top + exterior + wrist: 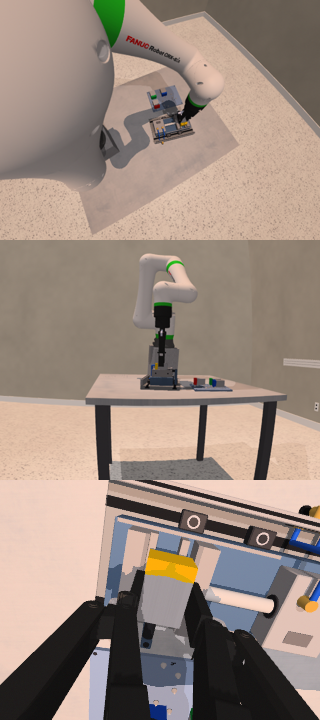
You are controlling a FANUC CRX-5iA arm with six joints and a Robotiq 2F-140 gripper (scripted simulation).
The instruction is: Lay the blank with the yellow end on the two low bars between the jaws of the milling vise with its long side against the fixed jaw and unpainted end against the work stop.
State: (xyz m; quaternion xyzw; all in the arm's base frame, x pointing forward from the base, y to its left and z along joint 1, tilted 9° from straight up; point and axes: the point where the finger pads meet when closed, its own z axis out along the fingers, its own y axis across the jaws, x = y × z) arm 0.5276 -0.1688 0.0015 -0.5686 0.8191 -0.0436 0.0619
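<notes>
My gripper [164,589] is shut on the grey blank with the yellow end [167,587]. It holds the blank over the milling vise [171,127], above the gap between the jaws. The yellow end points away from the wrist camera, toward the vise's rail side. In the wrist view two low bars [137,547] lie under the blank and the white work stop rod [240,601] sticks out at the right. The moving jaw with blue hoses [160,127] is at the vise's left end in the top view. In the side view the yellow end [156,366] shows just above the vise [161,379].
The plate [164,98] behind the vise holds the three other blanks, with green [153,97], blue [163,93] and red [156,105] ends. They also show in the side view on the plate [211,387] to the right of the vise. The robot's base block stands behind the vise.
</notes>
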